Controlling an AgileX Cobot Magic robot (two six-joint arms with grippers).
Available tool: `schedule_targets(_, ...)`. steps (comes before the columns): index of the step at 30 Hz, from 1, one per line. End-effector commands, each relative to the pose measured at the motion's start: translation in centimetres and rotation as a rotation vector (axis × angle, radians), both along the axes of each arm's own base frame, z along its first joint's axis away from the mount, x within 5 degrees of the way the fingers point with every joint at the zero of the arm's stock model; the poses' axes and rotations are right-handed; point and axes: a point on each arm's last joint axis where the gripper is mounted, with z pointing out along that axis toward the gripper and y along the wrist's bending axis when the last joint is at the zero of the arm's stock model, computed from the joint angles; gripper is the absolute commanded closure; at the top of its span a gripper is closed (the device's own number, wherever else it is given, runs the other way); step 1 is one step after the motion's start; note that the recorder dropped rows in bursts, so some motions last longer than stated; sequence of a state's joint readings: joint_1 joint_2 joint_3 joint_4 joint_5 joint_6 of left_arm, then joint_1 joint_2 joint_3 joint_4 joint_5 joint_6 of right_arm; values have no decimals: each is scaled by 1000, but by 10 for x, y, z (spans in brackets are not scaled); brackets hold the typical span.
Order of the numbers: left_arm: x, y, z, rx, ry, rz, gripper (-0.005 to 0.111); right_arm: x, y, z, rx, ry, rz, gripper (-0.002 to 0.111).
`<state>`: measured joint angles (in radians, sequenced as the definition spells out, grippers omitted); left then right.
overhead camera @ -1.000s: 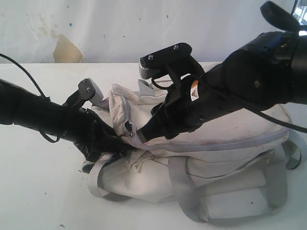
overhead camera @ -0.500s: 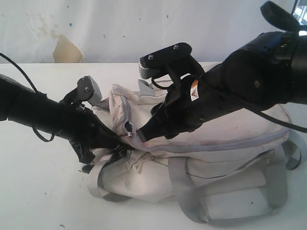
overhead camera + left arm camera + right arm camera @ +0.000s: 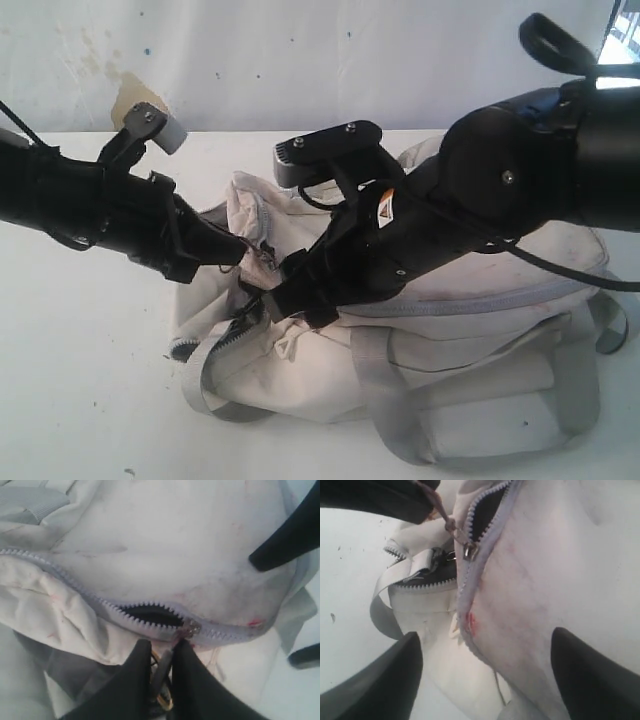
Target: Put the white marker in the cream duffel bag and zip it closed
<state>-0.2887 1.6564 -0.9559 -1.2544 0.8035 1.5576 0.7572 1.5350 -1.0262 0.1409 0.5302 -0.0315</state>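
With left gripper (image 3: 161, 652), pinches the zipper pull (image 3: 160, 677) between nearly closed fingers, just beside the slider (image 3: 192, 628) and 1 short unzipped gap (image 3: 150, 615); with right gripper (image 3: 485, 647), hovers wide open and empty over the cream duffel bag (image 3: 480, 330). Shows no white marker; presumably sits inside the bag, out of sight. Risks the thin pull slipping from the pinch, the slider snagging on bunched fabric, or the unanchored bag dragging along.

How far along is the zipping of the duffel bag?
The white marker is out of sight, presumably inside the cream duffel bag. Most of the zipper is closed. The left gripper pinches the zipper pull; the right gripper hangs open over the bag. Left: closing the short gap.
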Motion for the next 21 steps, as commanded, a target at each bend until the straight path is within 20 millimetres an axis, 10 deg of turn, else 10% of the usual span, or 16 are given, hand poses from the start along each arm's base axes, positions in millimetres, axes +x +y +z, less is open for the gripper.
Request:
schedule_targets(1,-5,-5,16,-128,56,34,107,2,7,1,32,-59,33,41)
schedule_targets(15,-2,-11,30,-317,118,102,107,6,12,-3,57,-82,23,56)
schedule_targets(21,0,-10,30,-332,170,147,107,6,12,-4,50,-74,25,90)
